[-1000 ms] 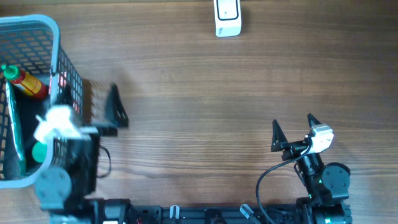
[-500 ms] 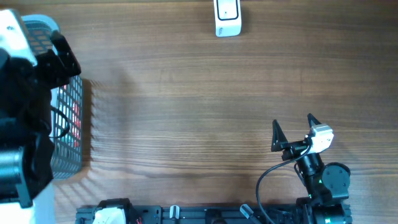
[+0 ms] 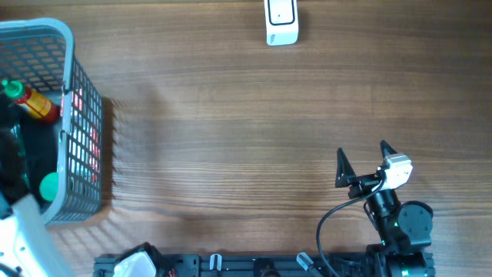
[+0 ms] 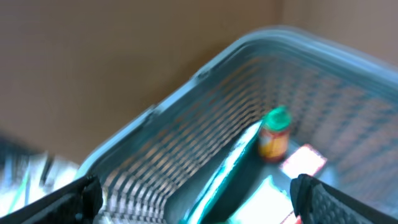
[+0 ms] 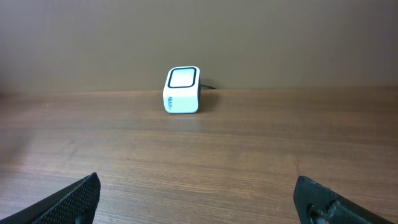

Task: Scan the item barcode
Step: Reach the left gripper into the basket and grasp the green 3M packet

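Observation:
The white barcode scanner (image 3: pixel 281 21) stands at the table's far edge, and the right wrist view shows the scanner (image 5: pixel 182 90) straight ahead. Items lie in a grey mesh basket (image 3: pixel 71 54) at the left: a red bottle with a green cap (image 3: pixel 31 101) and something with a green lid (image 3: pixel 50 185). My left gripper (image 4: pixel 199 202) hangs open above the basket (image 4: pixel 186 87), looking down at the bottle (image 4: pixel 273 134), a teal packet (image 4: pixel 230 171) and a pink pack (image 4: pixel 303 160); this view is blurred. My right gripper (image 3: pixel 361 158) rests open and empty near the front right.
My left arm (image 3: pixel 19 231) enters at the lower-left corner, partly over the basket. The basket's tall mesh walls surround the items. Bare wooden tabletop (image 3: pixel 231 131) lies between basket, scanner and right arm.
The left arm has swung from the basket's right side, passed high over it, and now sits at the lower-left corner. The right arm has not moved.

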Motion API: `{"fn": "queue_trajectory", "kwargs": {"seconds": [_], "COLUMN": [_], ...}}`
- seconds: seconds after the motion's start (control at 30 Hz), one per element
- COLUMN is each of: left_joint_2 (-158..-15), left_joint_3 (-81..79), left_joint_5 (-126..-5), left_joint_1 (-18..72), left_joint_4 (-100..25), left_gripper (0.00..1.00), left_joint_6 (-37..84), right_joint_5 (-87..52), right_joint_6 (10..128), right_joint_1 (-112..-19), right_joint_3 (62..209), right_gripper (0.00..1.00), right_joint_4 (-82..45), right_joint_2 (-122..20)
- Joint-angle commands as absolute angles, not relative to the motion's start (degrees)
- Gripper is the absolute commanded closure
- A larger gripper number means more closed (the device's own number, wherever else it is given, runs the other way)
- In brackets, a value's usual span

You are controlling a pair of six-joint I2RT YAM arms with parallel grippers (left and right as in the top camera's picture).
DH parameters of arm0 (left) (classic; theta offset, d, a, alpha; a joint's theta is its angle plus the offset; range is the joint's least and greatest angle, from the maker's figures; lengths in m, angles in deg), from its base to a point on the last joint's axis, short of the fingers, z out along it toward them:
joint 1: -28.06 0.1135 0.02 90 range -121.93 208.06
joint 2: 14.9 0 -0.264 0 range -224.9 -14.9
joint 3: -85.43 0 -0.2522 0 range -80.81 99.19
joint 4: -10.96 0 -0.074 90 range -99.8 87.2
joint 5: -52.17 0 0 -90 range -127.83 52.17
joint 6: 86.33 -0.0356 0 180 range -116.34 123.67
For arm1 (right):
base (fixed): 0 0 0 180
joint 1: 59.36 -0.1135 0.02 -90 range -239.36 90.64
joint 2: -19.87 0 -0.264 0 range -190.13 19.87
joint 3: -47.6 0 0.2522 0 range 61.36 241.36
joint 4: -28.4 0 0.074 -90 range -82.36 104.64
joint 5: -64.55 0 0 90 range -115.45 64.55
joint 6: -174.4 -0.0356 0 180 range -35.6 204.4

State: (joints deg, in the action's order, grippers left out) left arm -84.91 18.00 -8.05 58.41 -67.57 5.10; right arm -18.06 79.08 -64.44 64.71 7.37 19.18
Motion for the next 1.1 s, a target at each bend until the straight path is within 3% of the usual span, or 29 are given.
{"fn": "queue_trajectory", "kwargs": {"seconds": [0.0, 0.07, 0.17, 0.63, 1.07], "left_joint_2": [-89.8, -93.2, -98.5, -117.4, -129.5], "left_joint_3": [18.4, 18.4, 18.4, 18.4, 18.4], "left_joint_5": [-24.9, -34.7, -38.9, -38.9, -36.1], "left_joint_1": [72.4, 77.4, 80.3, 74.8, 74.3], "left_joint_4": [-69.8, -70.4, -72.6, -72.9, -72.0], "left_gripper": [0.00, 0.00, 0.00, 0.00, 0.00], "left_joint_6": [7.7, 7.6, 7.5, -3.0, -3.2], "right_joint_5": [-19.0, -19.0, -19.0, -19.0, -19.0], "right_joint_6": [78.3, 78.3, 78.3, 78.3, 78.3], "right_joint_1": [-64.7, -64.7, -64.7, -64.7, -64.7], "right_joint_3": [64.8, 64.8, 64.8, 64.8, 64.8], "right_gripper": [0.00, 0.00, 0.00, 0.00, 0.00], "right_joint_4": [7.6, 7.6, 7.6, 7.6, 7.6], "right_joint_2": [19.3, 19.3, 19.3, 19.3, 19.3]}}
